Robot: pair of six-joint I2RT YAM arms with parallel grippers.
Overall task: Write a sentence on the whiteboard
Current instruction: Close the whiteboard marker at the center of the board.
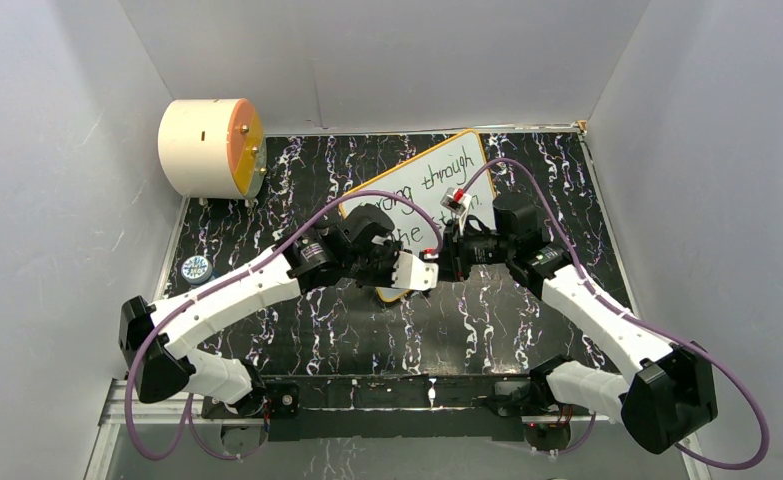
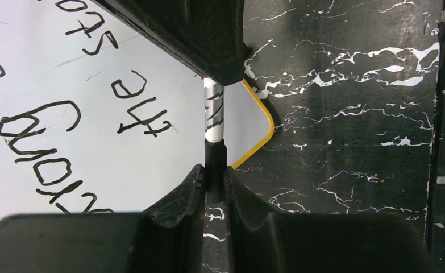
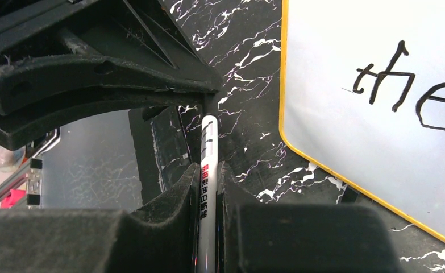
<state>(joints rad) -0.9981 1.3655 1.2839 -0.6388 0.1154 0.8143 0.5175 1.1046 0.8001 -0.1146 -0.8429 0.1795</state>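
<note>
Located whiteboard (image 1: 437, 172) flat on the black marbled worktop (image 1: 367, 330), far centre, set askew to its edges. Read "through" and "the" among black handwriting on it. Found both arms meeting above the board's near corner, sharing one marker (image 2: 213, 116). Left jaws clenched on the marker's black end. Right jaws clenched on its white printed barrel. Saw marker crossing the rounded orange-yellow corner in left wrist view; cannot tell whether touching the board. Noted cream cylinder (image 1: 207, 147) with orange face at far left, well apart from the board. Noted small round blue-white object (image 1: 196, 268) near left edge.
</note>
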